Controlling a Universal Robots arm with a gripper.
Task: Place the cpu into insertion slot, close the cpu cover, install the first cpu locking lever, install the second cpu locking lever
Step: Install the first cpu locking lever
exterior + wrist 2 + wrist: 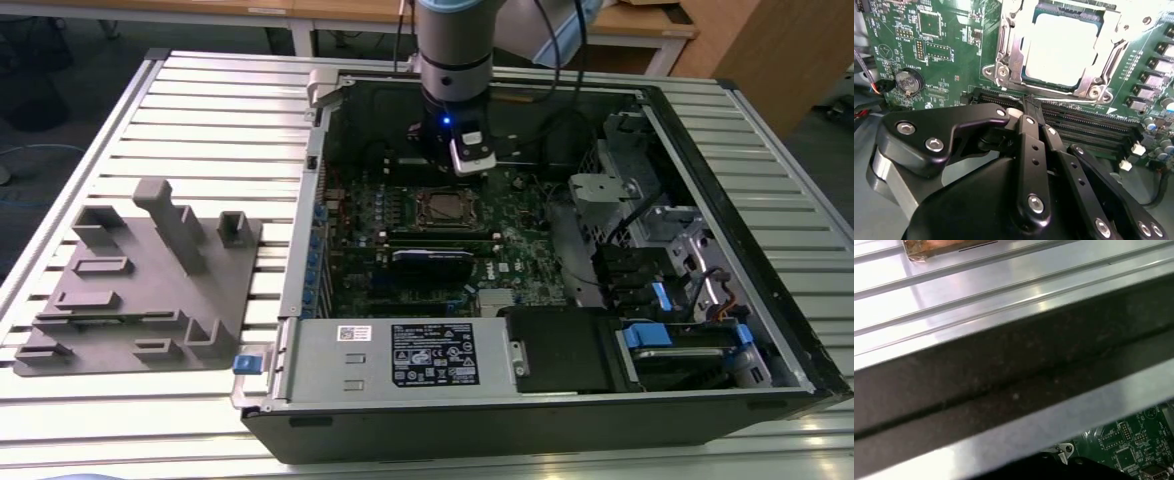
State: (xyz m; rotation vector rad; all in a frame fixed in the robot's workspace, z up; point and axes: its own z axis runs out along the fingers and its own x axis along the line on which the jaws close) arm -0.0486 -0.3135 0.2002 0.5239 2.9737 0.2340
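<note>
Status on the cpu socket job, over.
Gripper shut, empty, by memory slots next to insertion slot. Cpu seated, cpu cover down over it. Nothing between gripper and slot.

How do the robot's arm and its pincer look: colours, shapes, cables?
In the exterior view the arm is a pale grey cylinder with a black band and a small blue light near its wrist; dark cables hang beside it. In the second wrist view the pincer is matte black, built of flat jointed bars fastened by silver screws.
</note>
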